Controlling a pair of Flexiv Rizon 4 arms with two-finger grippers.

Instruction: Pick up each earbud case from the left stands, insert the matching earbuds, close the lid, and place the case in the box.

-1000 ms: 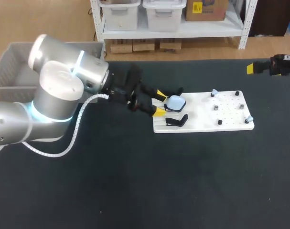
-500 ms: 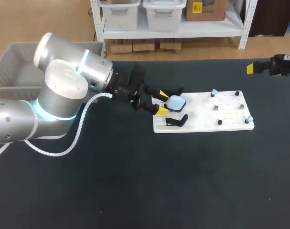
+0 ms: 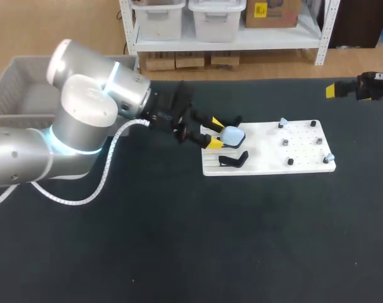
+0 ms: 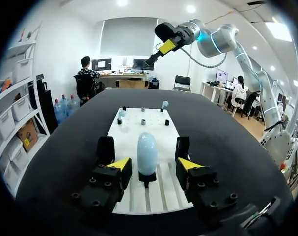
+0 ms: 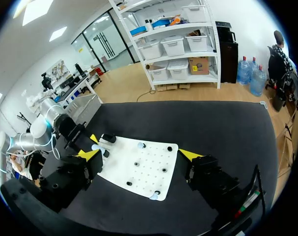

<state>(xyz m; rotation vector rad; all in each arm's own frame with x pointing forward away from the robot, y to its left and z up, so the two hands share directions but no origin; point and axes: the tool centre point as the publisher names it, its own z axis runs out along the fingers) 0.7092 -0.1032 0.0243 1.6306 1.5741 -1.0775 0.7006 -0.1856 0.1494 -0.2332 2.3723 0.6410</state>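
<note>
- Between the spread fingers of my left gripper (image 4: 153,166) stands the pale blue case (image 4: 147,151), upright on its black stand (image 4: 147,179). Neither yellow tip touches it, and a gap shows on each side.
- Under the gripper lies the near end of the white board (image 4: 144,120), flat on the black table (image 4: 65,147).
- Ahead of the gripper, past the case, small black pegs and two pale earbuds (image 4: 164,104) sit on the far part of the board.
- Just beside the case, seen from the head view, is a second stand (image 3: 233,159).
- Behind my left arm, the grey box (image 3: 14,88) sits by the table's edge.
- My right gripper (image 5: 140,155) hangs well apart from the left, high over the table. Its fingers are spread wide, with the board below and ahead of it.
</note>
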